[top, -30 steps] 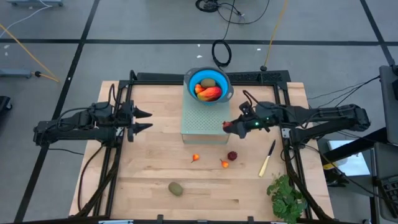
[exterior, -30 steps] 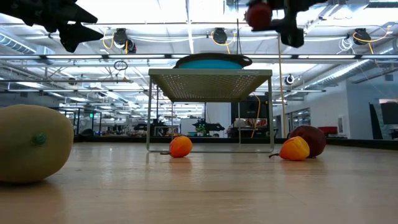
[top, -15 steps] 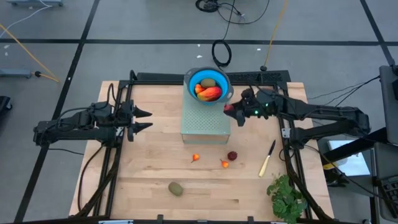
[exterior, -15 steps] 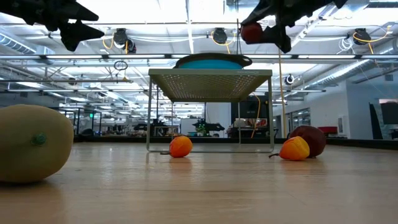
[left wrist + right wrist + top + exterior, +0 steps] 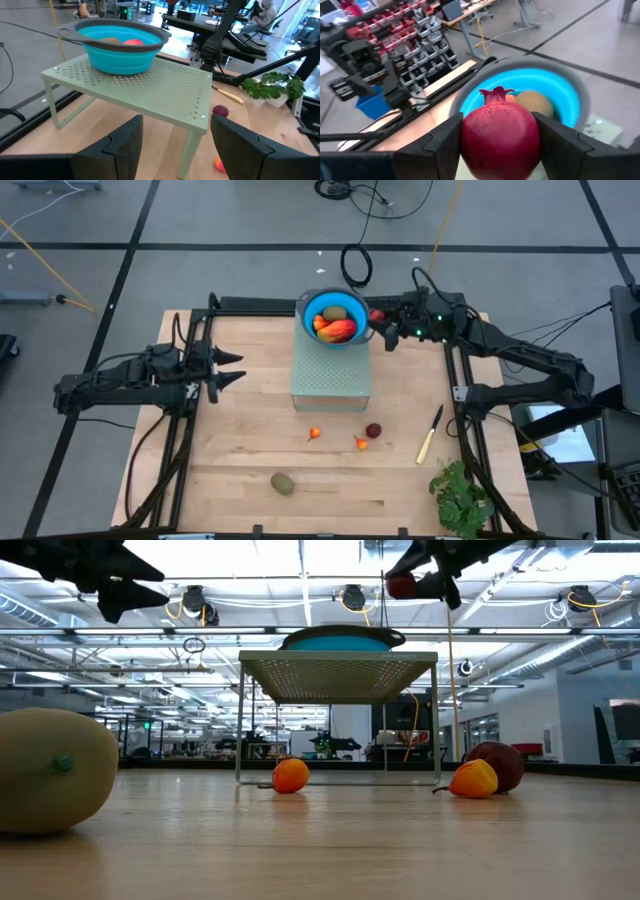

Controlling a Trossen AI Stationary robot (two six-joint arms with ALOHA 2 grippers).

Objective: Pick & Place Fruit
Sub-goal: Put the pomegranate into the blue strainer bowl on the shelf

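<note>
The wooden table [image 5: 240,470] carries a green perforated stand [image 5: 330,375] topped by a blue bowl [image 5: 322,306]; beside its rim the right gripper [image 5: 378,327] clamps a dark red pomegranate [image 5: 501,132]; the left gripper [image 5: 232,370] waits, fingers parted, empty; other fruit [image 5: 283,482] lies below.

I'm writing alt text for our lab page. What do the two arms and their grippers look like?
Both arms are dark, near-black jointed links with black cables along them. The left gripper ends in two pointed dark fingers; in its wrist view the fingers are blocky, matte and angular. The right gripper looks the same, with small green lights glowing near its wrist.
</note>
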